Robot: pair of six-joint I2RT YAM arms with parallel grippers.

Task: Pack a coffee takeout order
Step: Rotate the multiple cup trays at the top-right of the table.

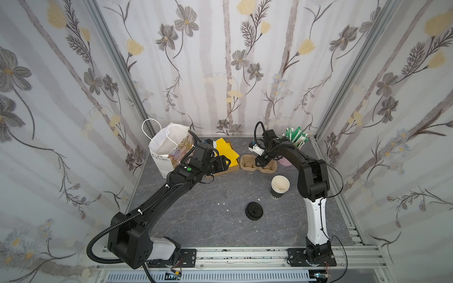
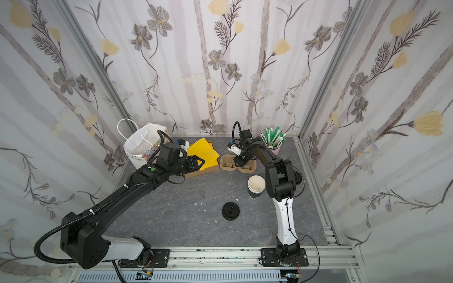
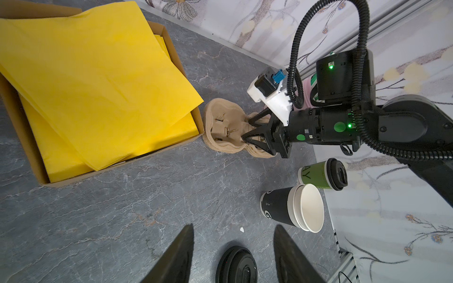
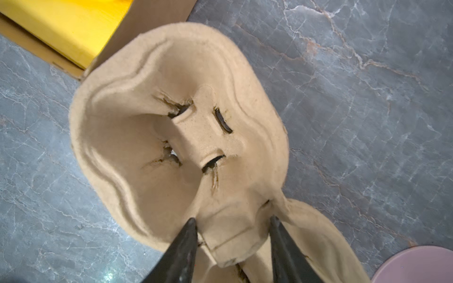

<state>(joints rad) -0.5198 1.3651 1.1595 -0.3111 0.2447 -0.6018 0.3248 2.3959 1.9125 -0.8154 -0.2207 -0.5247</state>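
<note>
- In both top views the yellow napkin (image 1: pixel 226 153) (image 2: pixel 203 153) lies loose atop its box (image 1: pixel 230 169), easy to pick.
- Left wrist view: the left gripper (image 3: pixel 232 229) has its fingers wide and empty. The lidded green cup (image 3: pixel 316 175) stands beside the right arm (image 3: pixel 404 122).
- Right wrist view: the right gripper (image 4: pixel 232 219) fingers straddle the cup carrier (image 4: pixel 171 98) ridge, seemingly to lift it; I cannot tell if they grip.

My right fingers (image 4: pixel 181 252) are black against the tan carrier (image 4: pixel 171 73); the table (image 3: pixel 122 208) is grey marble with pale veins, the walls (image 1: pixel 220 61) white with grey and yellow flowers. The napkin (image 3: pixel 98 80) is bright yellow, its box (image 3: pixel 27 137) brown. The cup (image 3: pixel 316 175) is green with a black lid (image 3: pixel 339 174), the stacked cups (image 3: pixel 282 208) black outside, cream inside.
</note>
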